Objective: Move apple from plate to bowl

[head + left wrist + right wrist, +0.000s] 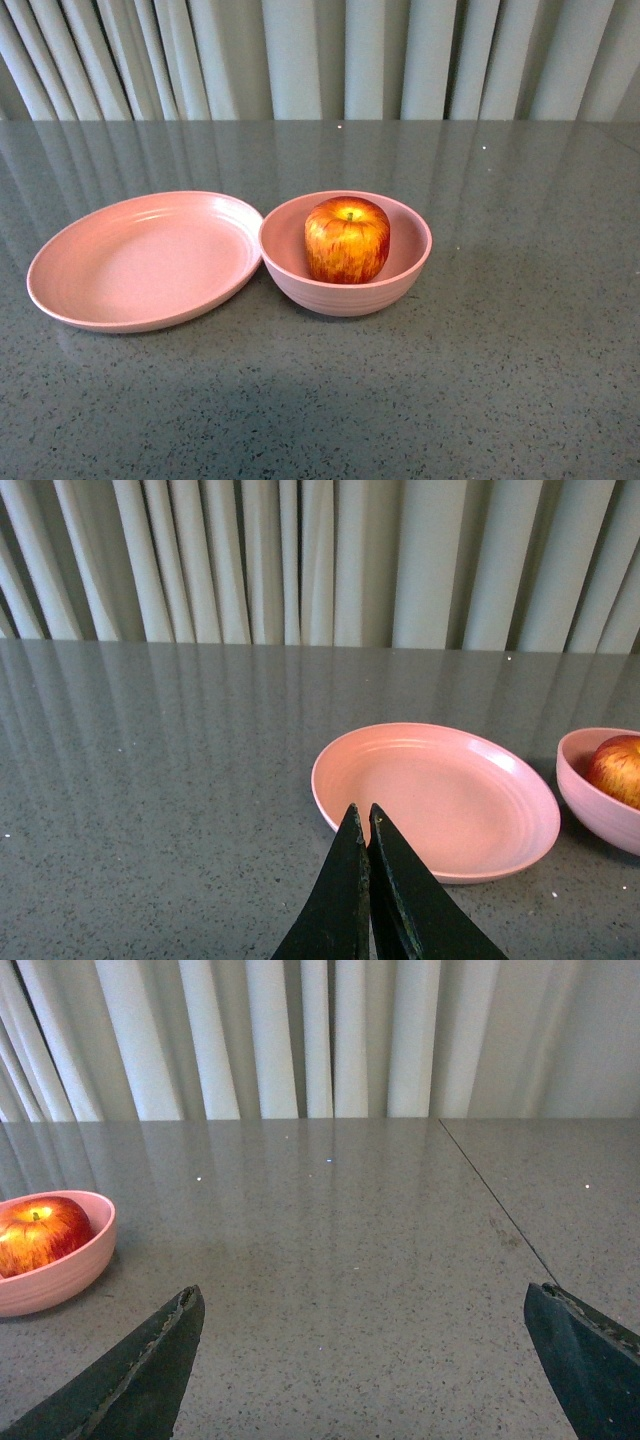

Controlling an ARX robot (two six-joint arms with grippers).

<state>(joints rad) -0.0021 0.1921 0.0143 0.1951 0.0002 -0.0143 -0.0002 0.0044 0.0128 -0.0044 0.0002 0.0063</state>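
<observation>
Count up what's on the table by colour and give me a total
Pink: 2, the plate and the bowl
Red and yellow: 1, the apple in the bowl
Total: 3

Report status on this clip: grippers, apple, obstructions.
Left gripper shut, empty; right gripper open, empty. Apple in bowl; plate bare. Nothing obstructing.

The front view looks down across the table point(520, 400) toward the curtain point(300, 60), close to the plate point(150, 262) and bowl point(345, 255). Both wrist views sit low, facing the same curtain: the left shares plate and bowl, the right only part of the bowl, with the apple in it.
</observation>
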